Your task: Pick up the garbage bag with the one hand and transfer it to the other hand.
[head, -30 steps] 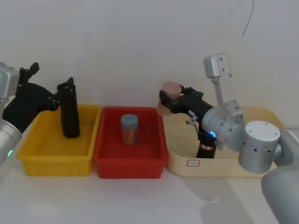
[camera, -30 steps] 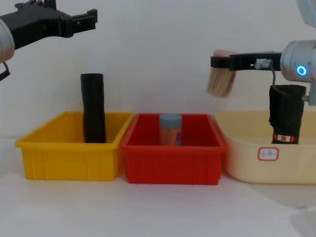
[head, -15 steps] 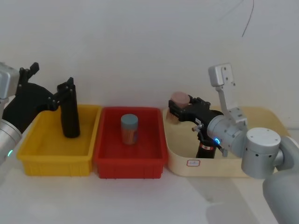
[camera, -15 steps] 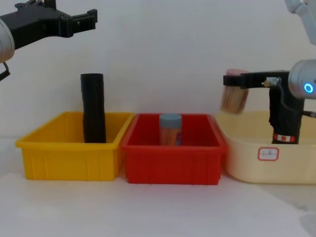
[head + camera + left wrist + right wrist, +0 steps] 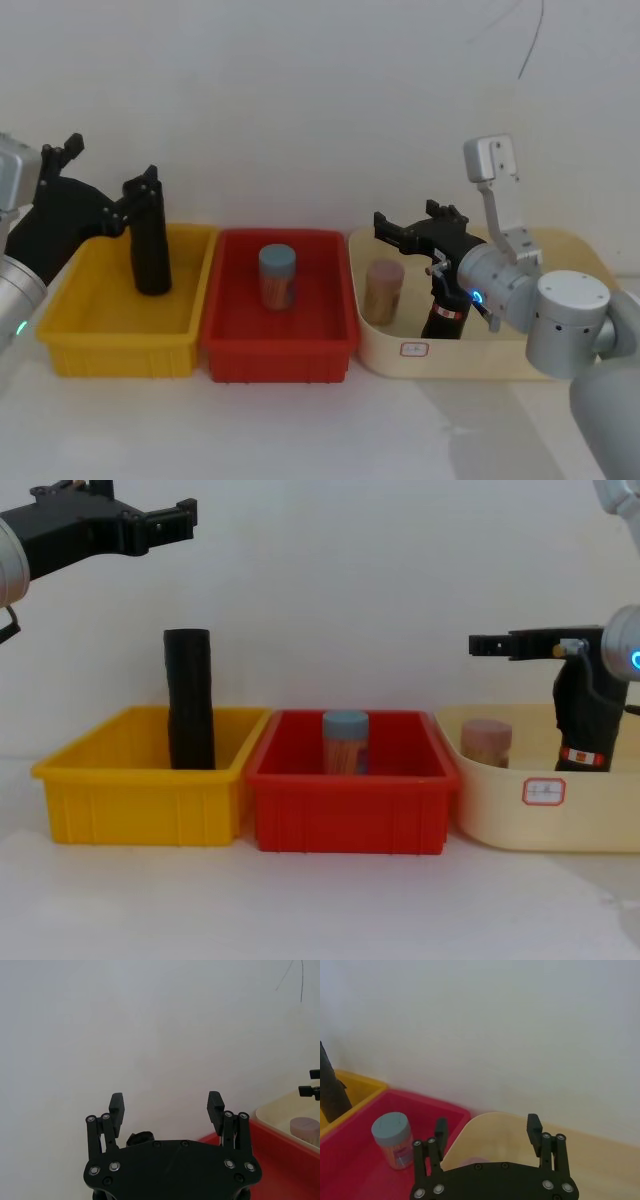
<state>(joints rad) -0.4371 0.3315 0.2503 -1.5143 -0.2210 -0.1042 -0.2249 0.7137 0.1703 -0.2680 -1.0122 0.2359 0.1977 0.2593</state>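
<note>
Right hand open, empty, over cream tray | garbage bag upright in that tray, beside pink-lidded jar | left hand open, high above tray's far-left neighbour — yellow bin | pickup and transfer both pending

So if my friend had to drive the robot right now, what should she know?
Left gripper: open, holding nothing, up high above the yellow bin, where a plain black roll stands.
Right gripper: open, holding nothing, above the cream tub.
The garbage bag, with a red-and-white band near its bottom, stands upright in the cream tub, beside a small tan jar. A blue-lidded jar sits in the red bin.
Done: nothing yet on the bag; nobody is gripping it.
Left: grab the bag with one gripper, lift it, pass it to the other.
</note>
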